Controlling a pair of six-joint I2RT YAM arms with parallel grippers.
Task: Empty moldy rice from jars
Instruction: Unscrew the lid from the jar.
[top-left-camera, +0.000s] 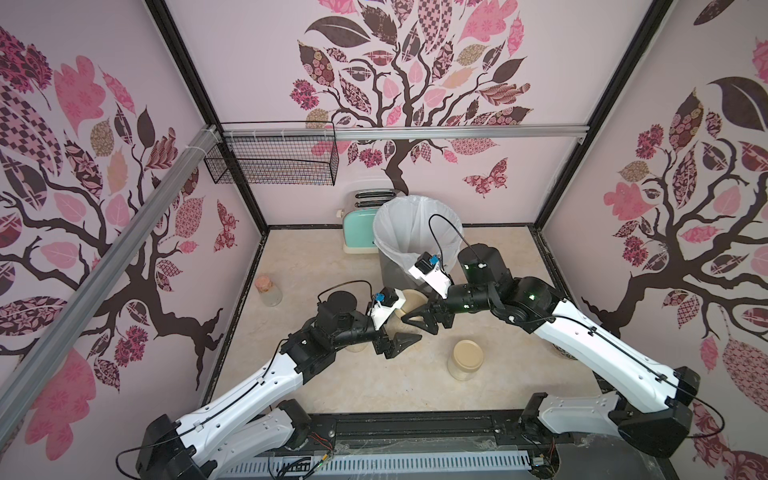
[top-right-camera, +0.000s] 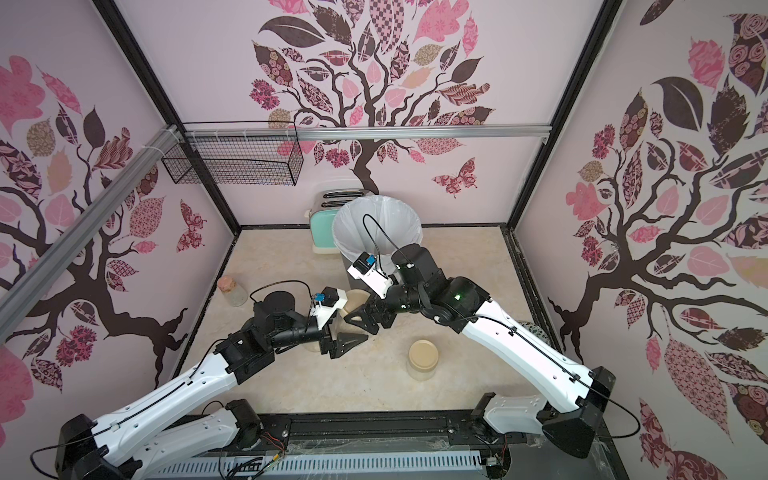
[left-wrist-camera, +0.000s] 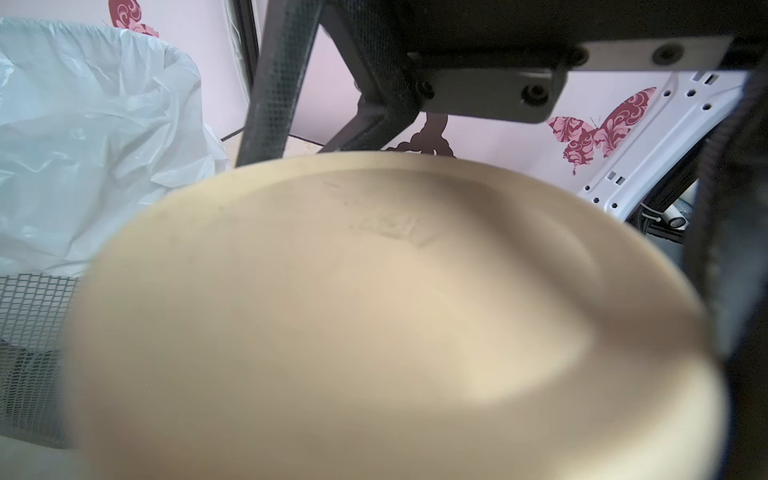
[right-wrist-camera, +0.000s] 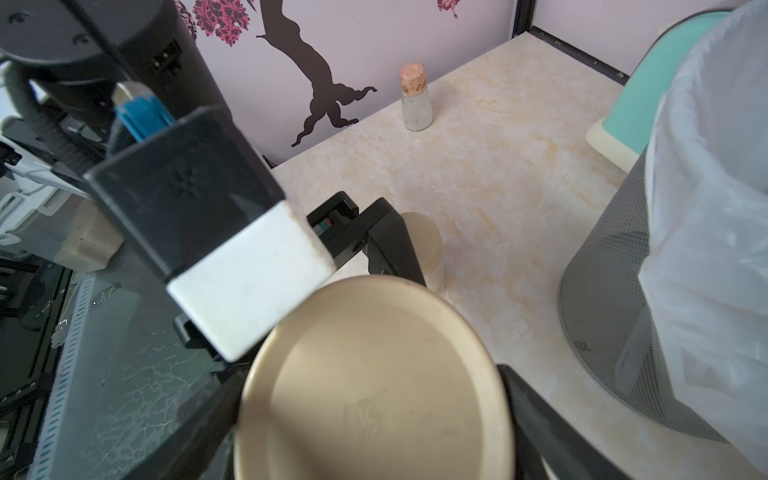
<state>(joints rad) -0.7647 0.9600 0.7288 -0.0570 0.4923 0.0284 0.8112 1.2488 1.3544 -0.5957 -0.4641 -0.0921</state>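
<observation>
One jar is held between my two grippers, and its beige lid (top-left-camera: 412, 304) (top-right-camera: 356, 300) fills the left wrist view (left-wrist-camera: 395, 311) and the right wrist view (right-wrist-camera: 374, 386). My left gripper (top-left-camera: 397, 332) (top-right-camera: 349, 332) holds the jar below the lid. My right gripper (top-left-camera: 415, 312) (top-right-camera: 362, 313) straddles the lid, a finger (right-wrist-camera: 540, 419) against each side of the rim. A second jar (top-left-camera: 467, 358) (top-right-camera: 423, 357) stands lidded near the front. A third jar (top-left-camera: 355, 347) (right-wrist-camera: 428, 245) is half hidden under my left arm. I cannot make out the moldy rice.
A mesh bin with a white liner (top-left-camera: 415, 232) (right-wrist-camera: 665, 291) stands just behind the grippers, with a teal toaster (top-left-camera: 359, 230) behind it. A cork-topped bottle (top-left-camera: 268, 289) (right-wrist-camera: 415, 104) stands by the left wall. A patterned ceramic jar (top-right-camera: 536, 330) peeks from behind my right arm. A wire basket (top-left-camera: 274, 162) hangs on the back wall.
</observation>
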